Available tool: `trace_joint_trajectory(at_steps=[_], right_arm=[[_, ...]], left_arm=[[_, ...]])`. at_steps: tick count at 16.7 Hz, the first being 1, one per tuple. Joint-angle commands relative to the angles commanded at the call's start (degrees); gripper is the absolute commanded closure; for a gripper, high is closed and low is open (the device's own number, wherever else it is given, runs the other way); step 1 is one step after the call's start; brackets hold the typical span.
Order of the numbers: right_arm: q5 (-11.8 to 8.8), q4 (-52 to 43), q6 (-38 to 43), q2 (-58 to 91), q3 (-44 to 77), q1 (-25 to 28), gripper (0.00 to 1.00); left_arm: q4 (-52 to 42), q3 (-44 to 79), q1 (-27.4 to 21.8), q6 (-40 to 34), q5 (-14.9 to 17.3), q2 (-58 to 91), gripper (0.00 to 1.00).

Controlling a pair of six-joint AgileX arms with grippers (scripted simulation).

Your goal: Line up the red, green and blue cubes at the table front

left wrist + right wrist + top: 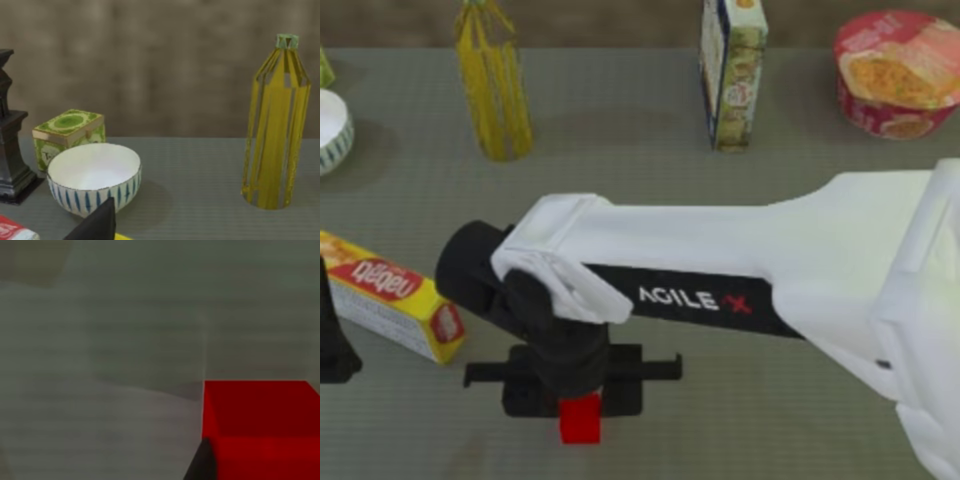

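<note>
red cube at the desk front, left of centre, under the right tool reaching across from the right. left tool parked at left edge, state unclear.

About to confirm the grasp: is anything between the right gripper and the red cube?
Nothing visible. The right gripper sits directly over the red cube near the table front; the right wrist view shows a fingertip against the cube.

Small bright red plain cube sits near front edge of grey-olive woven-textured table, left of centre, partly hidden from above. Green, blue cubes not visible.
</note>
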Motion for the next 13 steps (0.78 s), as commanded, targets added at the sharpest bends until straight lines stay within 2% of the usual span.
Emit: trace_joint_trajectory(at_steps=[5, 13], right_arm=[[0.0, 0.0, 0.0, 0.0, 0.0, 0.0, 0.02], [0.0, 0.0, 0.0, 0.0, 0.0, 0.0, 0.00]], left_arm=[[0.0, 0.0, 0.0, 0.0, 0.0, 0.0, 0.00], [0.0, 0.0, 0.0, 0.0, 0.0, 0.0, 0.00]])
